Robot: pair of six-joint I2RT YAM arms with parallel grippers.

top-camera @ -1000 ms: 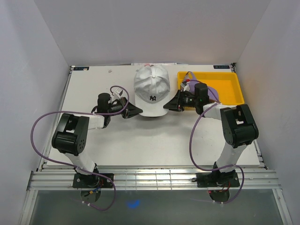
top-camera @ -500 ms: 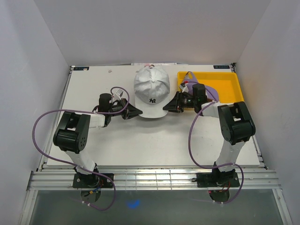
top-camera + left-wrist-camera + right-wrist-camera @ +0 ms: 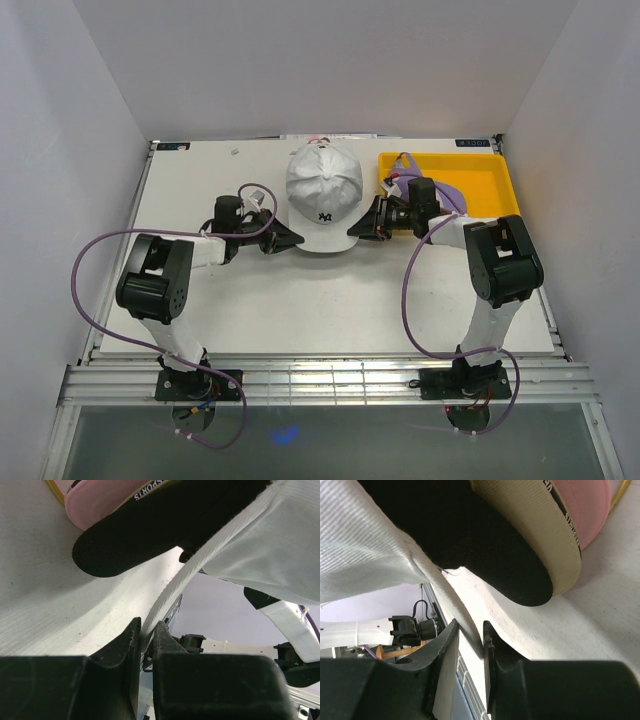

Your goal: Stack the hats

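Note:
The white hat [image 3: 324,185] hangs between both arms at the back middle of the table. My left gripper [image 3: 297,238] is shut on the left side of its brim [image 3: 180,582]. My right gripper [image 3: 353,230] is shut on the brim's right side [image 3: 445,597]. Both wrist views show a black hat [image 3: 150,525] under the white one, lying on a pink hat [image 3: 95,500]. The black hat [image 3: 485,555] has a cream under-brim, and the pink hat [image 3: 587,505] lies behind it. A purple hat [image 3: 455,197] lies in the yellow tray [image 3: 490,170], partly hidden by my right arm.
The yellow tray sits at the back right, close behind my right wrist. A thin gold edge [image 3: 620,492] shows beside the pink hat. White walls enclose the table on three sides. Purple cables loop from both arms over the near half of the table.
Both grippers have lowered the white hat a little. Both arms reach lower than a second ago.

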